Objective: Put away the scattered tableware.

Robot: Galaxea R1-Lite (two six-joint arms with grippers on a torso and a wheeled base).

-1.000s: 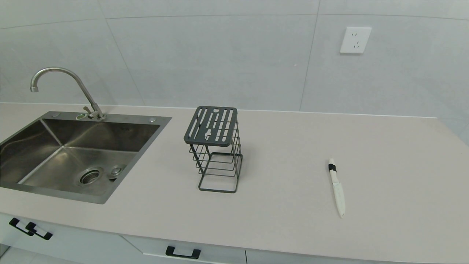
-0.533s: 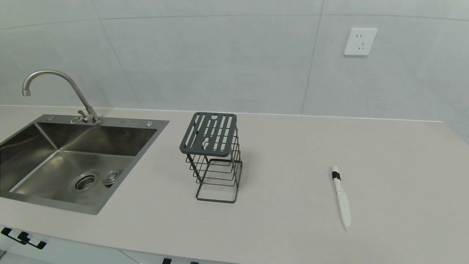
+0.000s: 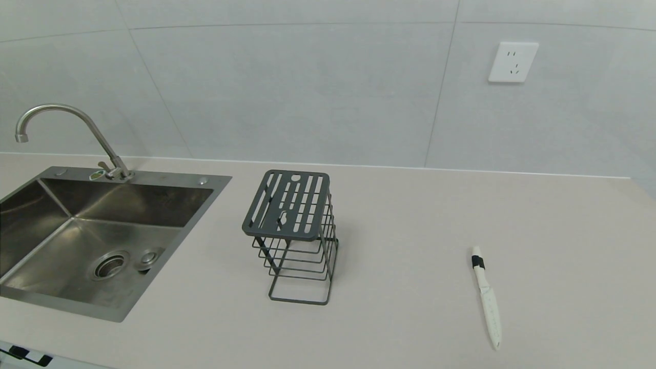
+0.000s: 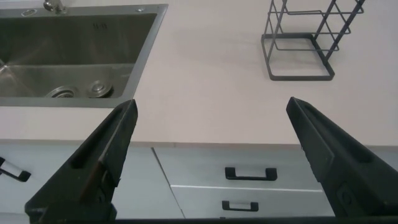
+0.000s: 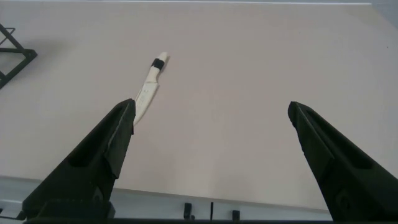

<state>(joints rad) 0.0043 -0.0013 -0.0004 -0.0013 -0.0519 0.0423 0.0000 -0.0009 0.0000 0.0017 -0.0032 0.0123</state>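
- The knife (image 3: 486,297) is lying flat on the worktop (image 3: 410,230), likely light, stiff and slippery; its far, black-banded handle is offering the safest hold.
- The left hand (image 4: 210,109) and right hand (image 5: 210,106) are gaping wide, gripping nothing.

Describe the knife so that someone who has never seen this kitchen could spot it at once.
On the pale countertop, the steel sink sits at the left and a dark wire knife rack stands in the middle. Right of the rack, apart from it, lies the knife, flat on the counter. It is slim and cream-white with a black band near one end.
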